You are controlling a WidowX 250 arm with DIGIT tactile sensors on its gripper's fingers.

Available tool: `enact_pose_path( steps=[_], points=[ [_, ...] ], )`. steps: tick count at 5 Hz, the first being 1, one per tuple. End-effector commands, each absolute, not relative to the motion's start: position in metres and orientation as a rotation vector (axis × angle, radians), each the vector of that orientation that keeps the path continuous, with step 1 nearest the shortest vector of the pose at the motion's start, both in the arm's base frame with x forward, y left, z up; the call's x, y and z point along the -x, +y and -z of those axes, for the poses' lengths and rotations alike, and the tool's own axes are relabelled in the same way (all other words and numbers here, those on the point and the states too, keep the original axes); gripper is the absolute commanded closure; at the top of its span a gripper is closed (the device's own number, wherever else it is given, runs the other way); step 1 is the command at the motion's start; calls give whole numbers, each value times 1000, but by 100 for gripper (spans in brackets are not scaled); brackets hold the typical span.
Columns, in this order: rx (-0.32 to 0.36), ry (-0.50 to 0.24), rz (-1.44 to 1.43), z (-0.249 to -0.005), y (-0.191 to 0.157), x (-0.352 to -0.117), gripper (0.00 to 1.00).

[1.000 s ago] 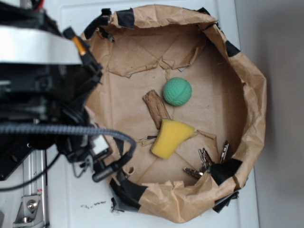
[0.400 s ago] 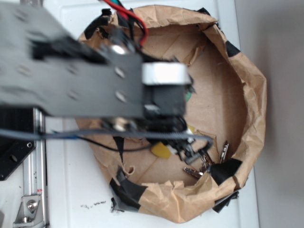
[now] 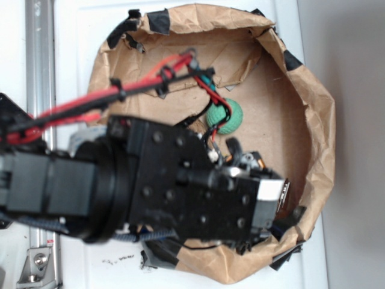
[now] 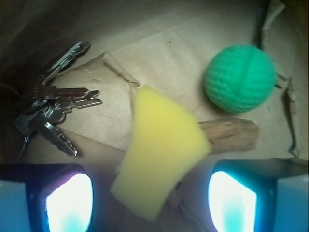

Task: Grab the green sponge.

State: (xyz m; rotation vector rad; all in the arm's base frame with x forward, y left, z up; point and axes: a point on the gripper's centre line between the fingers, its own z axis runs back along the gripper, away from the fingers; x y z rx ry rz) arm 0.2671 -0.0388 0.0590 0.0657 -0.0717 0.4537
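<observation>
The gripper hangs with its jaws spread wide and empty, the lower end of a yellow sponge lying between its glowing fingertips, which are cut off by the bottom edge of the wrist view. The green sponge, ball-shaped, sits up and to the right, apart from the gripper, just beyond a wood piece half hidden under the yellow sponge, while a bunch of keys lies to the left in shadow. In the exterior view the arm covers the lower left of the paper-lined basket, leaving only part of the green sponge visible.

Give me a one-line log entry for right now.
phase: approach | tool: open, above yellow sponge | green ball: untouched | keys: off to the side | contact: none
</observation>
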Motion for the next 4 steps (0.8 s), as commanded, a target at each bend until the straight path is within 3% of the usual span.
enact_pose_path(
  steps=[1, 2, 4],
  points=[
    [-184, -199, -424, -38, -11, -283, 0],
    [-222, -194, -460, -41, 3, -284, 100],
    [-168, -221, -379, -126, 16, -262, 100]
  ],
)
